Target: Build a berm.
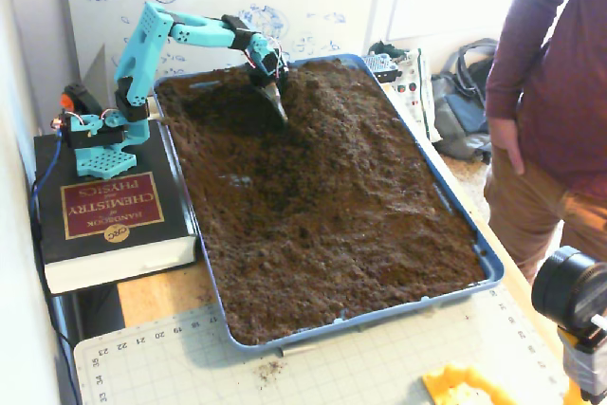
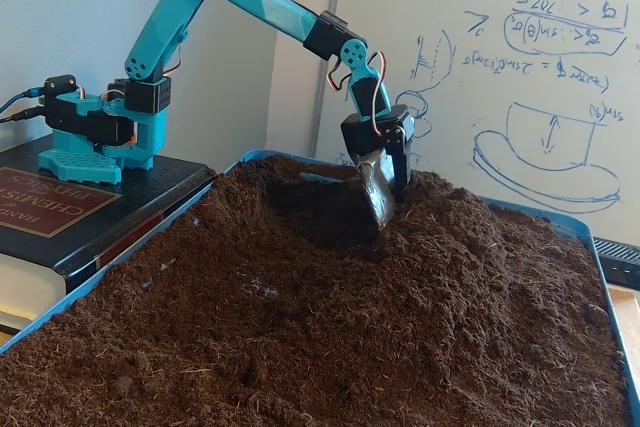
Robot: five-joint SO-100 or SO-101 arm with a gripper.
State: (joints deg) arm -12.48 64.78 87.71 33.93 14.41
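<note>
Soil tray [image 1: 493, 277]: blue, shallow, rectangular, filled with loose dark brown soil; it sits on the table [image 1: 156, 296].

Berm [image 1: 327, 92]: raised hump of crumbly soil at the far end of the tray, near the whiteboard [image 2: 520, 67]; in the low fixed view it rises just right of the tool [image 2: 480, 222]. A darker scooped hollow [image 1: 223, 111] lies beside it, towards the arm's base.

Arm [image 1: 190, 30]: turquoise, stretched out over the tray from a base mounted on a thick black book [image 1: 109, 215].

Tool [image 1: 275, 104]: a scoop-like blade pointing down, tip sunk into the soil at the foot of the berm, between hollow and hump; also seen in the low fixed view [image 2: 382, 192]. Whether it is spread or closed cannot be told.

Bystander [image 1: 555, 92]: maroon top, tan trousers, standing at the right edge of the high fixed view.

Cutting mat [image 1: 379, 367]: pale green, gridded, in front of the tray.
</note>
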